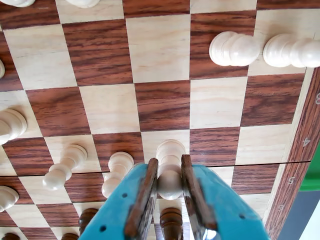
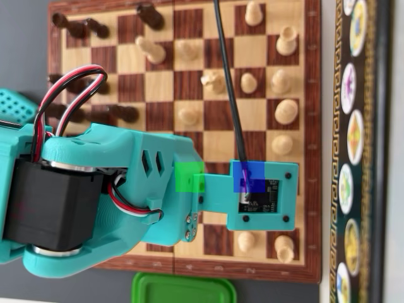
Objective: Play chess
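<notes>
Wooden chessboard point(image 1: 160, 105) fills the wrist view, red-brown and pale squares; a grey table point(image 2: 25, 57) shows beyond it in the overhead view. Teal gripper point(image 1: 170, 200) enters from the bottom edge, 2 wood-faced fingers point(image 1: 142, 200) apart but close on either side of a white pawn point(image 1: 170, 167). The pawn stands upright directly between them, long axis vertical. Contact cannot be told. Open squares lie ahead of it.

Wooden chessboard point(image 1: 165, 55), wrist view — broad run of bare squares through the centre. Obstacles: two cream wooden pieces point(image 1: 234, 49) toward the numbered right border; cream pawns point(image 1: 65, 166) crowding the left — dark brown pieces point(image 1: 171, 222) along the bottom edge.
</notes>
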You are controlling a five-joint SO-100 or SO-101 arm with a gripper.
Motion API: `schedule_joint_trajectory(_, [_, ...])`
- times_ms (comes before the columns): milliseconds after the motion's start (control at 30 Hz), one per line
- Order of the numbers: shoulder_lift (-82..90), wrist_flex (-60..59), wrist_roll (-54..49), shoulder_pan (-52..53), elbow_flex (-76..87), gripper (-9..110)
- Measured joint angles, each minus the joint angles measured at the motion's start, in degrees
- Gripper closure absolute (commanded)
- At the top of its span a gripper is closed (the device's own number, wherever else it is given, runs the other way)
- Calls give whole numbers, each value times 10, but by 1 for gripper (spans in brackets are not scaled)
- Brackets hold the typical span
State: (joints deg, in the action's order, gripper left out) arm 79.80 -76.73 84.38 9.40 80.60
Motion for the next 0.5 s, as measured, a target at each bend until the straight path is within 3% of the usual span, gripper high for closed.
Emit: schedule_joint_trajectory(500, [47,33,0,2,82,94])
